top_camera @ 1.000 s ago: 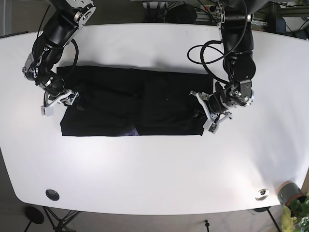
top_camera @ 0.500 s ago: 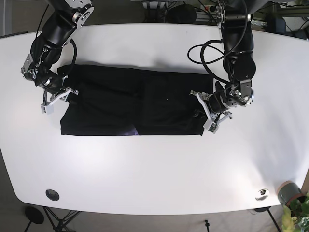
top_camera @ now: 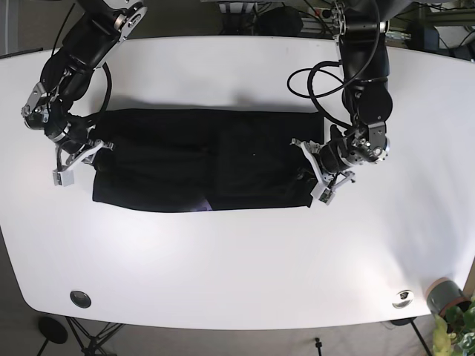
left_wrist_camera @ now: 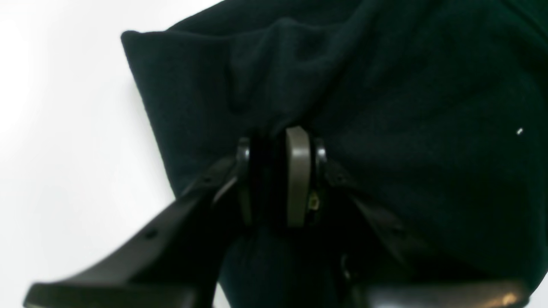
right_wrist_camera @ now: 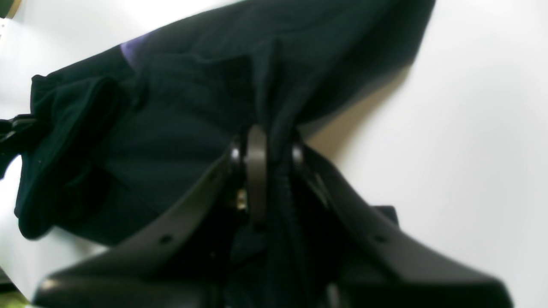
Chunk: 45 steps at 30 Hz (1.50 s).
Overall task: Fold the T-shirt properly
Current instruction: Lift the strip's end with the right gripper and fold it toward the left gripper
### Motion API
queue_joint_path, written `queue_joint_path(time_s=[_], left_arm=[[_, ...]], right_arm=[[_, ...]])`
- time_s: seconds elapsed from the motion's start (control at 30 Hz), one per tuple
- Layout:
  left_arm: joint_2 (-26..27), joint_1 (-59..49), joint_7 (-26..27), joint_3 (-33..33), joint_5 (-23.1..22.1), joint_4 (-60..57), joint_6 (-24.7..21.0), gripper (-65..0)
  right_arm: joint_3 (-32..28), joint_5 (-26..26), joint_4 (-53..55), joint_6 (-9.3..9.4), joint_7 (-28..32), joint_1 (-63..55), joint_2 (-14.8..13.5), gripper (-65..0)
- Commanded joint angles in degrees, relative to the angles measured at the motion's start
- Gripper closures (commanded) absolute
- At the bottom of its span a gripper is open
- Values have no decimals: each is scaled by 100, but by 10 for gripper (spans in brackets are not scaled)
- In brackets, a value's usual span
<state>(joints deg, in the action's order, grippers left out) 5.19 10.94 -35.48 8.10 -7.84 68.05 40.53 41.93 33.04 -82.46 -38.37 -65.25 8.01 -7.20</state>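
The black shirt (top_camera: 200, 159) looks soft, limp, light; left gripper (left_wrist_camera: 278, 141) and right gripper (right_wrist_camera: 263, 137) each pinch an end, sensible holds.

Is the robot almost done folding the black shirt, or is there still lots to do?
Partly done. The T-shirt already lies as a long flat band on the table, so some folding looks finished. Right now the left gripper pinches one short end and the right gripper pinches the other. The band probably needs folding end over end into a compact stack.
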Motion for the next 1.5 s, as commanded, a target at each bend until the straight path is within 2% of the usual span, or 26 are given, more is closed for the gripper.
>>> queue_joint_path(time_s=[0.0, 0.27, 0.4, 0.57, 0.73, 1.17, 1.33, 1.47], left_arm=[[-49, 9, -306, -14, 260, 4, -67, -86], [-365, 36, -263, -252, 260, 4, -93, -88], [-488, 36, -219, -586, 252, 4, -524, -88], [-655, 36, 45, -1008, 252, 4, -814, -88], [-787, 27, 45, -1271, 225, 4, -1042, -88], [-1016, 1, 45, -1333, 234, 4, -1042, -88], [-1016, 1, 45, -1324, 225, 4, -1042, -88], [-1016, 1, 45, -1324, 225, 4, -1042, -88]], right_arm=[[31, 50, -480, 52, 42, 100, -119, -24], [5, 50, -1684, 52, -477, 100, -14, -24], [-400, 50, -2185, 61, -644, 109, -14, -24], [-954, 50, -2765, 61, -741, 82, -5, -24], [-1349, 50, -2941, 61, -793, 21, 285, -24], [-2466, -11, -2792, 70, -574, 21, 1094, -24], [-2861, -442, -2484, 70, -538, 21, 1296, -24], [-3213, -715, -2317, 70, -336, 3, 1322, -25]])
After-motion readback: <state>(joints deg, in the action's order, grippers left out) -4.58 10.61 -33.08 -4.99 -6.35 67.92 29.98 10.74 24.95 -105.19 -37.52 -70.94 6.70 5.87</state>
